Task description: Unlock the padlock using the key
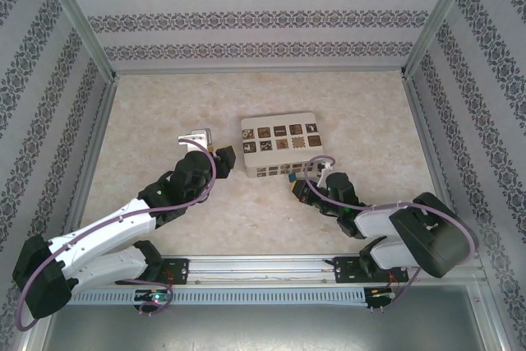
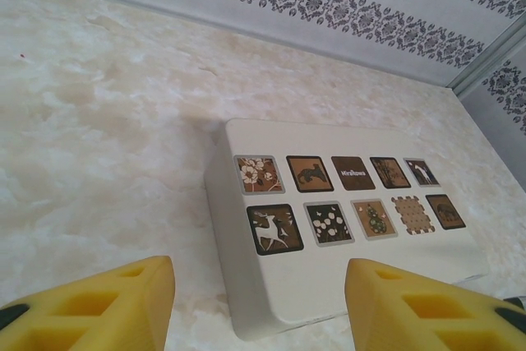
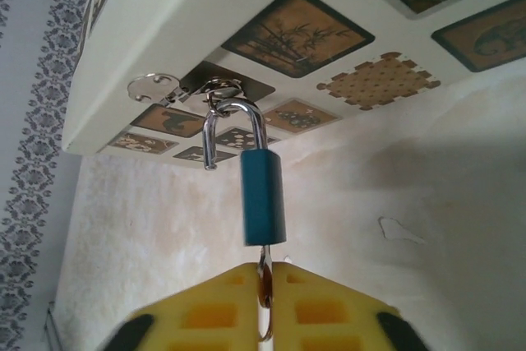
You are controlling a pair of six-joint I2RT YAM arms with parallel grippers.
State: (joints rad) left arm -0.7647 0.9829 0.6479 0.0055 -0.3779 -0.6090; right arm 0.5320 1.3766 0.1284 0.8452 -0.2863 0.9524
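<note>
Pale marbled tabletop (image 1: 164,113), damask-striped walls (image 1: 263,18), blue padlock (image 3: 263,195)

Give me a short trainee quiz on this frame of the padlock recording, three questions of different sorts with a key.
1. True or false: one leg of the shackle stands free of the padlock body.
2. Multiple choice: what sits between the fingers of the right gripper? A. the key, pushed into the bottom of the padlock. B. a corner of the box. C. nothing.
3. Count: in the left wrist view, how many picture tiles does the lid of the white box carry?

Key: 1 true; 2 A; 3 ten, in two rows of five.
</note>
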